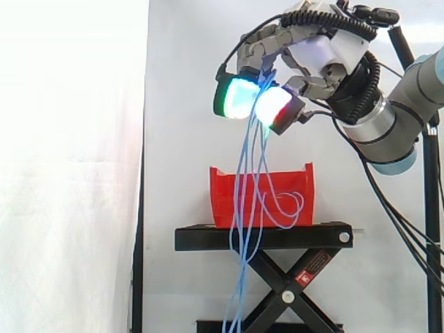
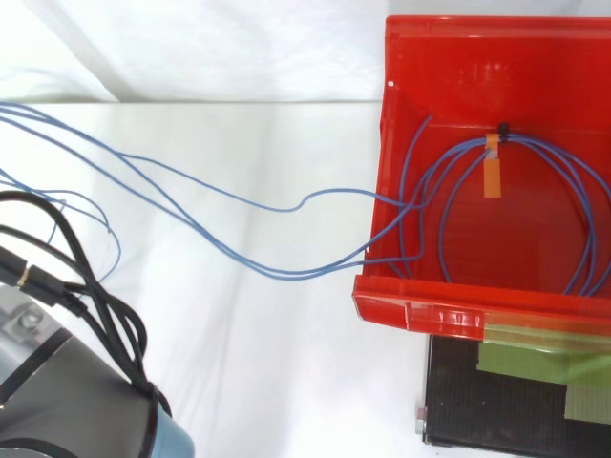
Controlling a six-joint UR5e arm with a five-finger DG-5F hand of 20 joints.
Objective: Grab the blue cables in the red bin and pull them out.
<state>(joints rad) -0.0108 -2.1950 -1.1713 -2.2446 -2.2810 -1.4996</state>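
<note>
A white curtain (image 1: 69,173) fills the left half and the background of the side view. The grey metal robot arm with blue joint caps (image 1: 395,125) enters from the right edge and rises toward the upper right of the frame; in the top view it sits in the lower left corner. At lower centre of the side view a black scissor-lift stand (image 1: 277,237) carries an open-topped red plastic bin (image 1: 222,191), which in the top view takes up the right side of the frame.

The hand (image 1: 326,52) is high in the upper centre-right of the side view, well above the bin, its fingers curled inward. The glowing fingertips (image 1: 236,97), green-white and red, are closed on the thin blue cables (image 1: 241,208).

From that pinch the strands hang down across the front of the bin, past the stand's edge and on to the bottom of the frame. In the top view a coil of the cables lies inside the bin, and several strands run over its left wall toward the upper left. A small black tie (image 2: 502,128) and an orange tag (image 2: 493,176) bind the coil. Green tape (image 2: 535,358) lies on the stand at lower right.
</note>
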